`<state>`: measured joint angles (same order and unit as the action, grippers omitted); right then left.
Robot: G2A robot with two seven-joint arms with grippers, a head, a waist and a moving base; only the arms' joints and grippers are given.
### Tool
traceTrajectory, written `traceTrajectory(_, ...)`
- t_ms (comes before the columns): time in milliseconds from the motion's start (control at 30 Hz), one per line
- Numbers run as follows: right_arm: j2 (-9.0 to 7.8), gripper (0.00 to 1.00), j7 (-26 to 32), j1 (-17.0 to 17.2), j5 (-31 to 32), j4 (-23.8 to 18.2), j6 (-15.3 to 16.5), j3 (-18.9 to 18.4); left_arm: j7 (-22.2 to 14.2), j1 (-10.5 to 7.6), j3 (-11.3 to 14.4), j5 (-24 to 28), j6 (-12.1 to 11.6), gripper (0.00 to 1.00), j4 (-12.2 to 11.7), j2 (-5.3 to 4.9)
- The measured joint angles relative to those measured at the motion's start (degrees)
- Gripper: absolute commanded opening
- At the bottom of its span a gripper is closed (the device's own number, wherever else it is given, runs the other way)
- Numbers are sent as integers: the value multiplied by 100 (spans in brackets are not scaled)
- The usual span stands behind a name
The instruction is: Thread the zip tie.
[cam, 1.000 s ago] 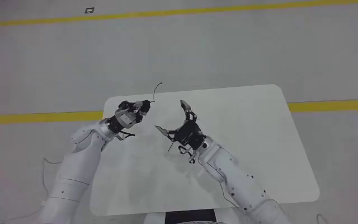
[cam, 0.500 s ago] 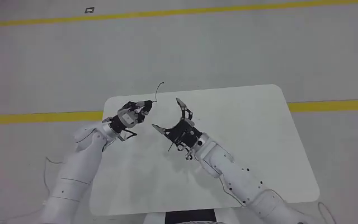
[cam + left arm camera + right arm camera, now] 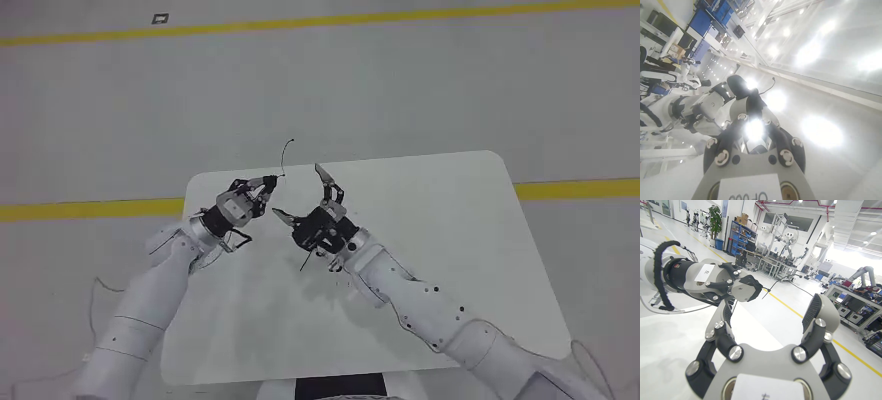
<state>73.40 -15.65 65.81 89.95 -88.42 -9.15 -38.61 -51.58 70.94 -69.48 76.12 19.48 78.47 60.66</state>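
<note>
- Left gripper (image 3: 267, 184) is clamped tight on the zip tie (image 3: 780, 280), held up over the far left corner of the surface (image 3: 450, 250).
- The tie's thin black strap arcs out from those fingertips, past the surface edge.
- Right gripper (image 3: 770, 307) sits just beside it, fingers (image 3: 811, 308) spread wide, gripping nothing.

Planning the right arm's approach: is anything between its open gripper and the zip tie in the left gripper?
Nothing visible. The zip tie sticks out of the shut left gripper into open air, just beyond the open right gripper.
</note>
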Motion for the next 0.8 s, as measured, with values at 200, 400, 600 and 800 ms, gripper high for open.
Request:
traceTrajectory(200, -25, 35, 42, -78, 0, 20, -78, 72, 0, 0, 0, 1, 0, 0, 0, 0)
traceTrajectory(400, -11, 15, 64, -71, 0, 24, -100, 119, 0, 0, 0, 1, 0, 0, 0, 0)
traceTrajectory(600, 21, 10, 52, -78, 0, 41, -102, 143, 0, 0, 0, 1, 0, 0, 0, 0)
traceTrajectory(800, 57, 9, 36, -80, 0, 67, -93, 153, 0, 0, 0, 1, 0, 0, 0, 0)
